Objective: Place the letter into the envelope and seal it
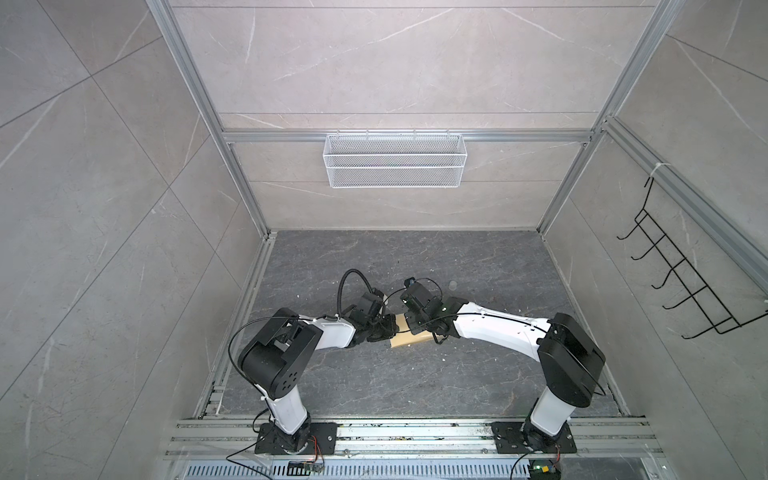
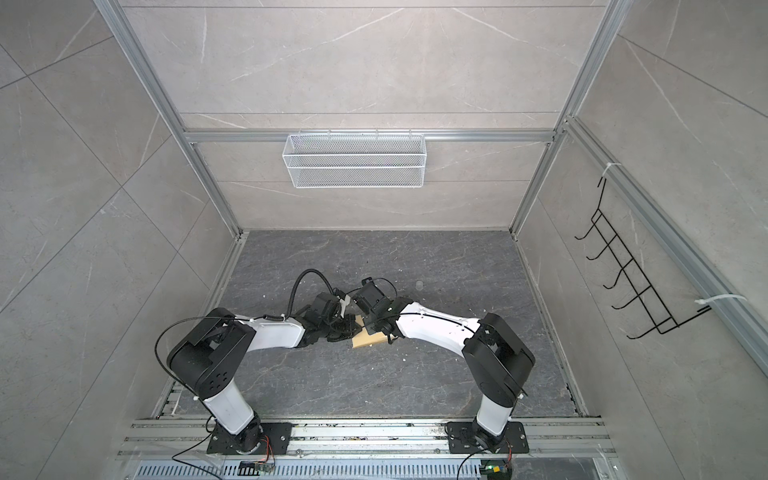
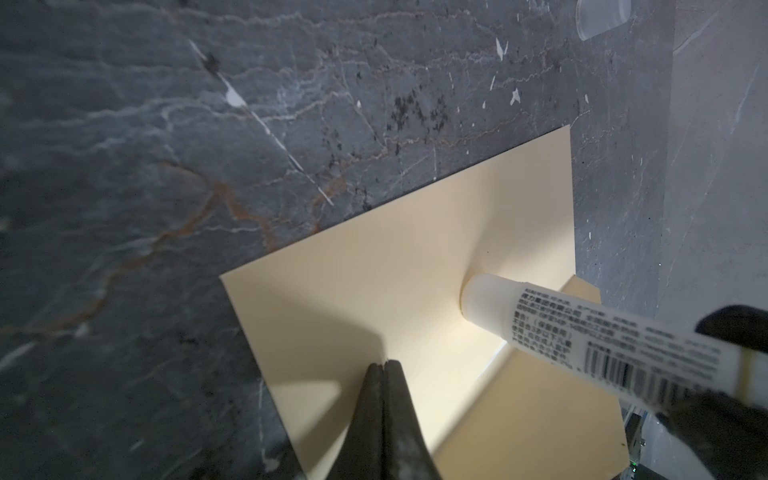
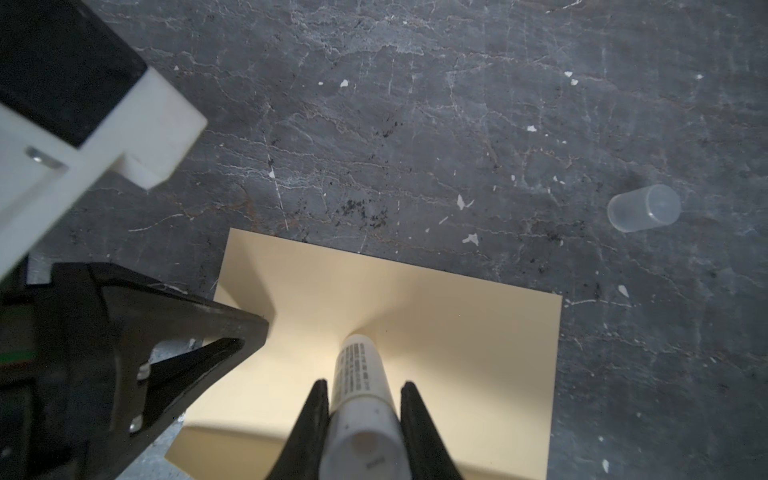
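— Where the envelope [image 4: 457,332] lies flat on the table [image 4: 415,124], flap open, what are your fingers doing?
— My left fingers [image 3: 384,365] are pinched together on its flap; my right fingers [image 4: 365,384] clamp a glue stick [image 3: 582,332], tip touching that flap. A clear cap [image 4: 644,208] lies well apart.

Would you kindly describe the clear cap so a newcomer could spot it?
Look at the dark marble table. Beyond the tan envelope, toward the back right, lies the cap alone: a small translucent cylinder, unlike the opaque white glue stick.
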Motion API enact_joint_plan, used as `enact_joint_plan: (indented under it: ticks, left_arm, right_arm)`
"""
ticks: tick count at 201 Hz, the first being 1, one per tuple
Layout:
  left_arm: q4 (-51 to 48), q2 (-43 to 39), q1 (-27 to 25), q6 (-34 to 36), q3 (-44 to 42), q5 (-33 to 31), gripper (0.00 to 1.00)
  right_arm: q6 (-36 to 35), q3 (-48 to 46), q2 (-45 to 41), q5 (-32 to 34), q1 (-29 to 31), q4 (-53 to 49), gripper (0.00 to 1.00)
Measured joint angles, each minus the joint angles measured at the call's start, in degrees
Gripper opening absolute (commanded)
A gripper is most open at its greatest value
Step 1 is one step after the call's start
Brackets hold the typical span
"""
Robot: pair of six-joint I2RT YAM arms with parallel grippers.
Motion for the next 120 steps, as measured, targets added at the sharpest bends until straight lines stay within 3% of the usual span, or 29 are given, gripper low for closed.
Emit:
enact_joint_plan:
  ticks: [120]
  left_arm:
    - [0.5,0.2,-0.1,0.0,0.0,-0.1,0.00]
  right_arm:
    - [0.0,-5.4,-3.8,-1.8,-7.3,3.4,0.00]
